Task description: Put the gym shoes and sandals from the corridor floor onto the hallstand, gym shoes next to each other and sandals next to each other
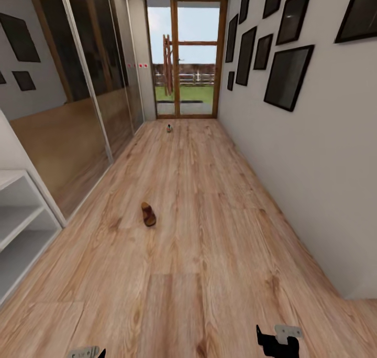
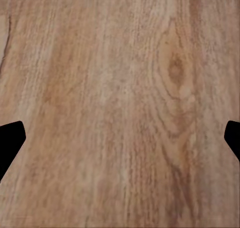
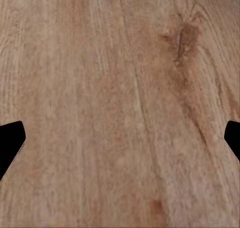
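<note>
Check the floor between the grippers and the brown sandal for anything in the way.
Nothing visible lies between them. Bare wood floor runs from the left gripper and right gripper to the sandal.

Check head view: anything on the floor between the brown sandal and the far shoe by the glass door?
Nothing: only bare corridor floor between the sandal and the far shoe.

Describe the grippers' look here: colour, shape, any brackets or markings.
In the head view, the right gripper is black and angular, with a light grey bracket bearing small dark holes. The left gripper shows a similar grey bracket beside black. Wrist views show plain black, blunt-angled fingertips over wood floor. No cables or markings visible.
</note>
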You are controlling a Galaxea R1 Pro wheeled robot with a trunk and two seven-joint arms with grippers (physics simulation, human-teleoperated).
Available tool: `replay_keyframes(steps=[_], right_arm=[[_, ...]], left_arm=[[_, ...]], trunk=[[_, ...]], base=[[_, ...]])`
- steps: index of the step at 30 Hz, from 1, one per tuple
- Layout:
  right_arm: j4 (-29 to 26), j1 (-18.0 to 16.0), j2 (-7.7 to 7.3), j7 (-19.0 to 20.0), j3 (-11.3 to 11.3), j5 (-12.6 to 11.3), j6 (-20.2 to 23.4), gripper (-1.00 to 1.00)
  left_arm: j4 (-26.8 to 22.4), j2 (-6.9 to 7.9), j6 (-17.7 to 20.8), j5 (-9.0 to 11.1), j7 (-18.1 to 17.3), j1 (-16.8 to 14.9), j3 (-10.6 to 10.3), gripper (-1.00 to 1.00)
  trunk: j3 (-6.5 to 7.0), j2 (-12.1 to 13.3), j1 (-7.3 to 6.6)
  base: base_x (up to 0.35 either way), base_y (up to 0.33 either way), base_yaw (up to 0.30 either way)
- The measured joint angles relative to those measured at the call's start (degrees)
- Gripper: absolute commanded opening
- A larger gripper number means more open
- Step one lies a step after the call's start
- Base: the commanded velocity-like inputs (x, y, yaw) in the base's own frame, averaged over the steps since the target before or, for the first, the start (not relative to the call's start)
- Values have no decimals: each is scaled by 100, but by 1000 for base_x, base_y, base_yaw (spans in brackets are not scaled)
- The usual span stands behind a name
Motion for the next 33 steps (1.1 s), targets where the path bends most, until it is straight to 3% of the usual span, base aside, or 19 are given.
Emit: replay_keyframes(steps=[33], right_arm=[[2, 0, -1, 9, 3, 8, -5, 100]], left_arm=[[1, 0, 3, 0, 0, 0, 0, 100]], trunk=[[0, 0, 0]], base=[[304, -126, 0]])
